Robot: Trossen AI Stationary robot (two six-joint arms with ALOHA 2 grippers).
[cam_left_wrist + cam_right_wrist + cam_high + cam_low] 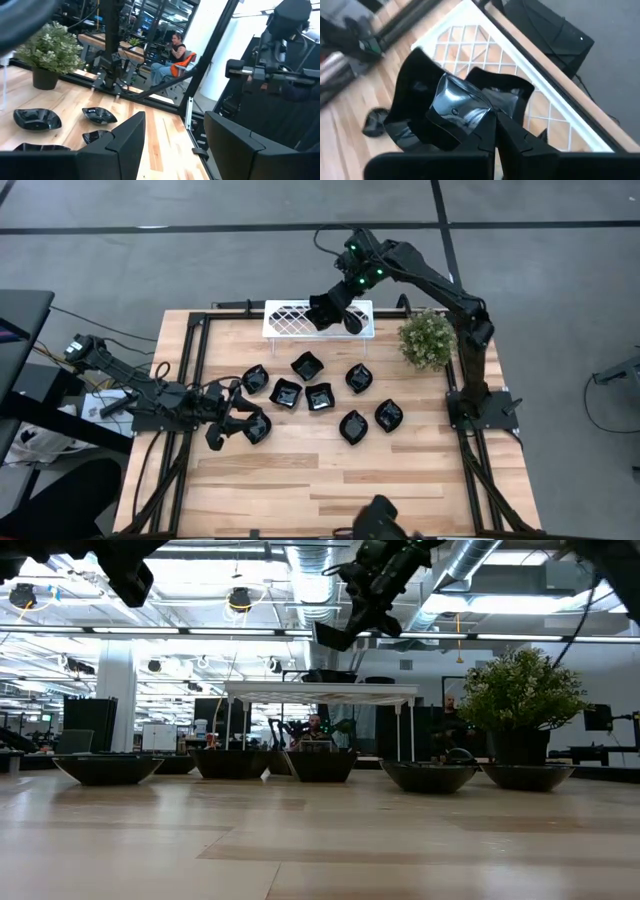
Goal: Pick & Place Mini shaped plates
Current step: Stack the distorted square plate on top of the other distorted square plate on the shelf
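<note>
Several glossy black mini shaped plates (319,396) rest on their bases in the middle of the wooden table. One more plate (355,320) sits on the white lattice tray (285,315) at the far edge. My right gripper (495,135) hangs over the tray, shut on another black plate (455,107). My left gripper (170,145) stands open and level at the table's left, beside a plate (257,427), with nothing between its fingers in the left wrist view. My right gripper pinches the plate's rim (482,122) between its two fingers, on the side nearest the wrist. The fingers slant down from above. The plate is tilted and lifted clear above the white tray.
A potted plant (428,340) stands at the far right beside the tray. Black frame rails (195,370) run along the table's sides. The tray stands raised on thin legs (398,730). A person (172,55) sits in the room beyond the table.
</note>
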